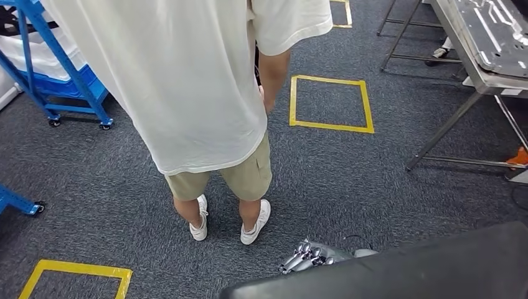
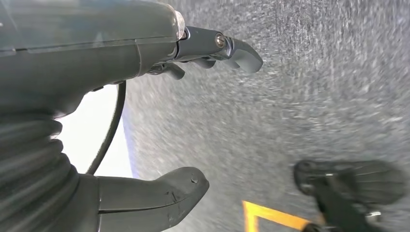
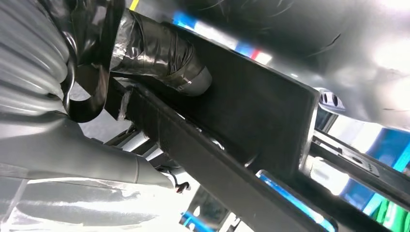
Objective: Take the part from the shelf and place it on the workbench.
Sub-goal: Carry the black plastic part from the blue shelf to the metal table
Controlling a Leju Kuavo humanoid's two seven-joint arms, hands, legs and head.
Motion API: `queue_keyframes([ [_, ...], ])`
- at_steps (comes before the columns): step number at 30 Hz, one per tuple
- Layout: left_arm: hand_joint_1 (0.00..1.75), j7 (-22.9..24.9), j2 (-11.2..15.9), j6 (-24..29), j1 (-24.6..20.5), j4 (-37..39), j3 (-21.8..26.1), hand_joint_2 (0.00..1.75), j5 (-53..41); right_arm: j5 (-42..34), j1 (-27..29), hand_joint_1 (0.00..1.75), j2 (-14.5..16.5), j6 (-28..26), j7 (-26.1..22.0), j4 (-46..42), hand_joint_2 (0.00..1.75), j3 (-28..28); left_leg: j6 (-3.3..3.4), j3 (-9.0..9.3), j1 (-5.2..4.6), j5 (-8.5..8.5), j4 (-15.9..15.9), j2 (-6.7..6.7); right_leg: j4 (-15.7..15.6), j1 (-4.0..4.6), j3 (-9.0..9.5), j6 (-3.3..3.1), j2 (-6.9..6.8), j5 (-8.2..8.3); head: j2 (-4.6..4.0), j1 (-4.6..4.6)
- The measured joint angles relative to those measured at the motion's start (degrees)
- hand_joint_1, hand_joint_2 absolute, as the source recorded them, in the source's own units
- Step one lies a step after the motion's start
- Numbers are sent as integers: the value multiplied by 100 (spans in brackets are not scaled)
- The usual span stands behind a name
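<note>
A flat black part [image 1: 398, 268] lies across the bottom right of the head view. My right hand [image 1: 306, 255] grips its far edge, silver fingers curling over it. In the right wrist view the tape-wrapped thumb [image 3: 159, 55] presses on the black part [image 3: 251, 111], and blue frames blur behind it. My left hand [image 2: 159, 121] hangs over the grey carpet with its fingers [image 2: 232, 48] and thumb [image 2: 164, 191] apart and nothing between them. The workbench [image 1: 482, 78] stands at the far right with a silver metal panel [image 1: 492, 34] on it. The blue shelf [image 1: 56, 68] stands at the far left.
A person in a white shirt and beige shorts [image 1: 187, 87] stands close in front of me, back turned, between shelf and workbench. Yellow tape squares [image 1: 330, 103] [image 1: 75, 277] mark the grey carpet. Another blue cart foot [image 1: 22, 204] juts in at the left edge.
</note>
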Motion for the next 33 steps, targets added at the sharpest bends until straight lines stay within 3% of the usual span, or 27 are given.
queue_keyframes([
  [1, 0, 22, -14, -12, 6, 3, -42, 175, -26, -13, 1, 173, 0, 0, 11, 1, 175, -11, 4, 1, -13, -6, 1, 74, 59, -2, -27, -3, -14, 32, 0, 0],
  [2, 0, 36, -26, -25, 5, 4, -77, 175, -48, -28, -7, 173, 0, -3, 29, 1, 175, -21, 6, 7, -24, -13, 1, 145, -105, 4, 61, -21, -37, 163, 0, -1],
  [4, 0, 49, -50, -53, -6, 5, -131, 175, -72, -53, -46, 173, 1, -13, 69, 1, 175, -37, -2, 36, -39, -29, -1, 266, -914, 65, 494, -109, -246, 523, 0, -1],
  [6, 0, 54, -74, -73, -13, 6, -174, 175, -79, -64, -98, 173, 2, -19, 86, 0, 175, -51, -33, 59, -52, -51, -2, 374, -1511, 158, 799, -211, -476, 690, 0, -1],
  [7, 0, 54, -80, -77, -14, 7, -197, 175, -84, -66, -115, 173, 2, -24, 85, 0, 175, -58, -53, 67, -54, -59, -4, 432, -1603, 192, 833, -246, -510, 689, 0, -1],
  [9, 0, 41, -83, -80, -26, 7, -228, 175, -98, -60, -119, 173, 2, -42, 68, -2, 175, -68, -101, 85, -58, -80, -6, 517, -1646, 182, 834, -298, -374, 727, 0, -1],
  [11, 0, 5, -67, -83, -42, 7, -239, 175, -118, -39, -119, 173, 8, -66, 20, -4, 175, -71, -154, 42, -42, -205, 153, 295, -1733, 130, 871, -336, -248, 788, 0, -2],
  [13, 0, -41, -40, -88, -41, 7, -240, 175, -137, -12, -125, 173, 16, -81, -38, -2, 175, -72, -198, -217, -12, -542, 746, -29, -1768, 101, 882, -361, -133, 817, 0, -4],
  [15, 0, -78, -8, -91, -23, 7, -239, 175, -152, 12, -119, 173, 18, -87, -87, 1, 175, -72, -238, -561, 8, -829, 1453, -110, -1736, 94, 861, -372, 11, 813, 0, -5],
  [16, 0, -94, 9, -92, -17, 7, -239, 175, -160, 26, -113, 173, 19, -91, -108, 1, 175, -72, -259, -640, 21, -822, 1594, -112, -1714, 86, 853, -366, 91, 806, 0, -5],
  [17, 0, -112, 22, -91, -17, 7, -238, 175, -171, 42, -106, 173, 19, -97, -129, 1, 175, -73, -279, -614, 36, -698, 1510, -117, -1688, 72, 851, -352, 173, 796, 0, -5],
  [18, 0, -132, 30, -86, -21, 7, -238, 175, -182, 63, -99, 173, 19, -103, -149, 1, 175, -74, -299, -491, 56, -490, 1223, -147, -1660, 54, 854, -328, 251, 781, 0, -5],
  [20, 0, -163, 39, -72, -29, 8, -239, 175, -204, 101, -85, 173, 19, -116, -191, 1, 175, -78, -337, -142, 109, -150, 461, -411, -1603, 24, 853, -262, 397, 742, 0, -4],
  [22, 0, -178, 49, -58, -34, 9, -239, 175, -215, 127, -71, 173, 19, -123, -224, -1, 175, -88, -306, 45, 127, -75, 76, -625, -1590, 13, 820, -179, 533, 744, 0, -4],
  [24, 0, -184, 64, -51, -47, 9, -238, 175, -226, 145, -43, 173, 19, -131, -235, -2, 175, -105, -212, 65, 108, -68, 35, -540, -1612, -7, 781, -99, 653, 782, 0, -3],
  [25, 0, -189, 73, -46, -56, 9, -238, 175, -236, 155, -27, 173, 19, -139, -240, -3, 175, -118, -169, 64, 105, -54, 22, -468, -1581, -14, 755, -69, 605, 768, 0, -2],
  [27, 0, -209, 80, -13, -61, 9, -238, 175, -253, 180, -12, 173, 19, -167, -259, -4, 175, -145, -92, 63, 107, -32, -4, -319, -1245, -9, 586, -25, 303, 566, 0, 0],
  [28, 0, -226, 86, 14, -55, 9, -238, 175, -256, 194, -5, 173, 19, -184, -274, -4, 175, -156, -68, 60, 92, -34, -5, -243, -907, -8, 424, -7, 122, 384, 0, 0],
  [30, 0, -262, 97, 64, -37, 9, -236, 175, -258, 226, 33, 173, 19, -214, -312, -3, 175, -166, -41, 57, 58, -49, -3, -81, -142, -21, 42, 22, -14, 62, 0, -1],
  [31, 0, -276, 104, 80, -35, 9, -236, 175, -258, 247, 62, 173, 19, -225, -328, -2, 175, -168, -37, 62, 46, -59, -3, -3, 56, -23, -62, 23, -26, 32, 0, -1],
  [32, 0, -282, 109, 91, -41, 9, -235, 175, -258, 268, 90, 173, 19, -237, -342, -2, 175, -172, -37, 74, 38, -70, -3, 70, 42, -20, -58, 14, -34, 111, 0, -1],
  [33, 0, -282, 112, 99, -50, 9, -234, 175, -258, 284, 112, 173, 19, -250, -350, -3, 175, -178, -40, 93, 34, -83, -5, 135, -185, -11, 57, -5, -52, 276, 0, -1],
])
